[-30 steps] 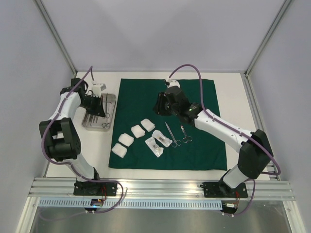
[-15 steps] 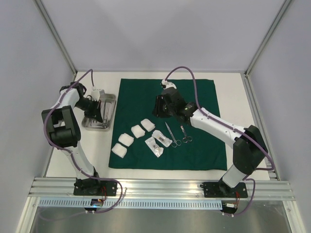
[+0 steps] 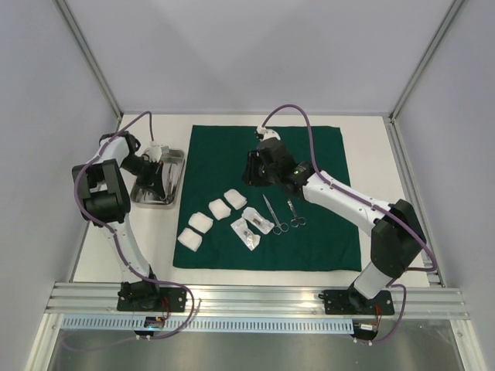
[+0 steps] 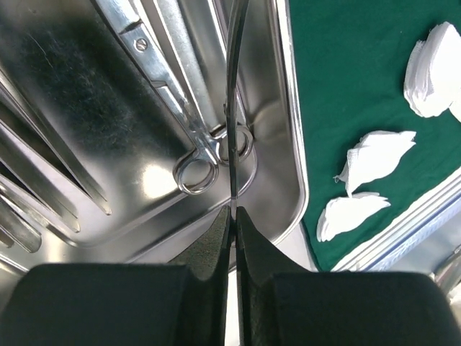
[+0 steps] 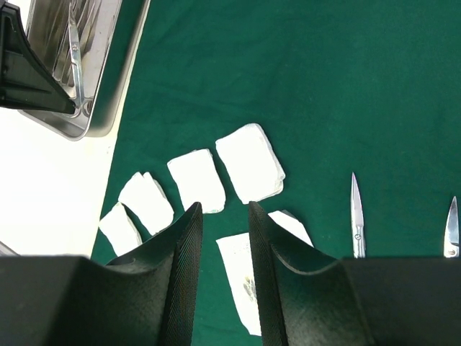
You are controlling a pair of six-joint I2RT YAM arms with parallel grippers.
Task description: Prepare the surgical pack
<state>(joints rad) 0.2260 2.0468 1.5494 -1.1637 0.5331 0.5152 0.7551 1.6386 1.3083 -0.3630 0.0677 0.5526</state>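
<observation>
The dark green cloth (image 3: 309, 162) lies spread flat in mid-table. On it are several white gauze squares (image 3: 220, 209), two white packets (image 3: 249, 228) and two steel scissors (image 3: 272, 214). The shiny steel tray (image 3: 178, 157) sits left of the cloth with more instruments inside. My left gripper (image 3: 155, 166) is down in the tray (image 4: 288, 144), shut on a thin metal instrument (image 4: 234, 108) seen edge-on, beside ring-handled scissors (image 4: 180, 108). My right gripper (image 3: 251, 174) hovers open and empty above the cloth (image 5: 324, 72), over the gauze (image 5: 248, 162).
White tabletop surrounds the cloth, with grey walls and metal frame posts on three sides. The aluminium rail (image 3: 255, 301) with both arm bases runs along the near edge. In the right wrist view the tray (image 5: 108, 79) and a scissor blade (image 5: 356, 216) show.
My left arm has swung its elbow slightly away from the left wall while its gripper stays in the tray. My right gripper has sunk slightly, then held still.
</observation>
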